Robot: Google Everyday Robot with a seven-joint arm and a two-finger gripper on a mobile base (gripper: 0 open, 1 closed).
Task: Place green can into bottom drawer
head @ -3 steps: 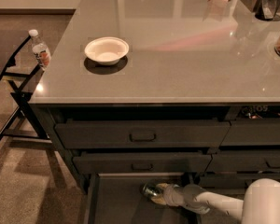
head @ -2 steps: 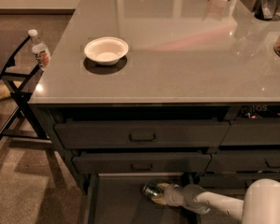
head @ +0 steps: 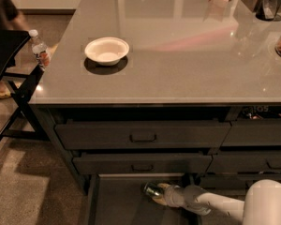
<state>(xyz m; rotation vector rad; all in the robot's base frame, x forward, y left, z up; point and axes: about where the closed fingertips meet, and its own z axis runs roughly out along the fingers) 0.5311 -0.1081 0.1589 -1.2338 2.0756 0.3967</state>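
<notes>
The green can [head: 152, 190] lies on its side inside the open bottom drawer [head: 117, 203], near the drawer's back right, a silver end facing left. My gripper [head: 160, 194] reaches in from the right on a pale arm and sits right at the can, its fingers around the can's right part. The drawer is pulled out below the two upper drawers with small dark handles.
A white bowl [head: 107, 49] sits on the grey countertop [head: 187, 55]. A water bottle [head: 39, 48] stands at the counter's left edge, with a person [head: 4, 13] behind it. Objects line the counter's far right edge [head: 271, 3].
The gripper and can hold the same place in the drawer. A person has moved into view at the upper left.
</notes>
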